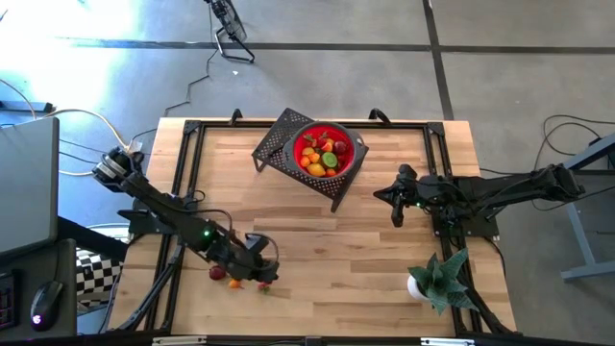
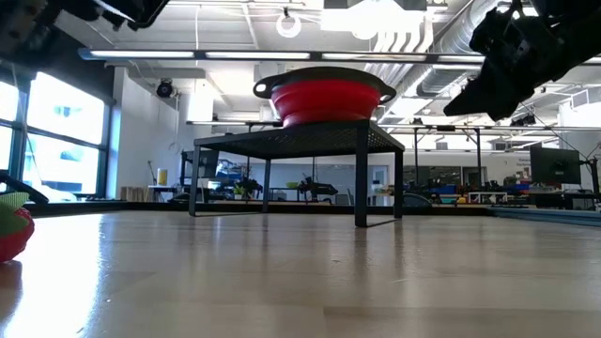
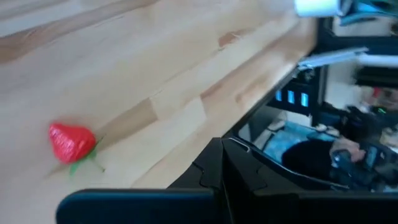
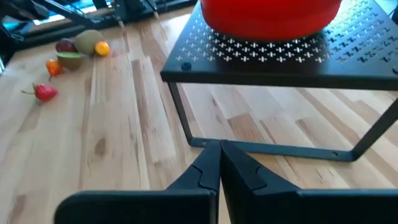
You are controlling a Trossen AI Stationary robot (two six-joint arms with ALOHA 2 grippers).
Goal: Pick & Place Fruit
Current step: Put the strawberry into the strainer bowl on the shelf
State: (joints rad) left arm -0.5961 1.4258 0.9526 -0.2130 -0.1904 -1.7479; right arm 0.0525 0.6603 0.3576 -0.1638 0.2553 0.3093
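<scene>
Several small toy fruits (image 1: 233,281) lie loose on the wood near the table's near-left edge; the right wrist view shows them as a group (image 4: 74,53). A red strawberry (image 3: 71,143) lies at the right end of that group (image 1: 264,286). My left gripper (image 1: 272,271) hovers shut well above the table beside the strawberry, with nothing between its fingers (image 3: 211,171). More fruit fills the red bowl (image 1: 327,152), which sits on a black perforated stand (image 1: 288,144) at the far centre. My right gripper (image 1: 394,207) waits shut to the right of the stand (image 4: 219,165).
A spiky green plant in a white pot (image 1: 437,281) stands near the table's near-right corner. The stand's thin legs (image 4: 186,124) rest on the wood ahead of my right gripper. Bare wood (image 1: 336,250) lies between the two arms.
</scene>
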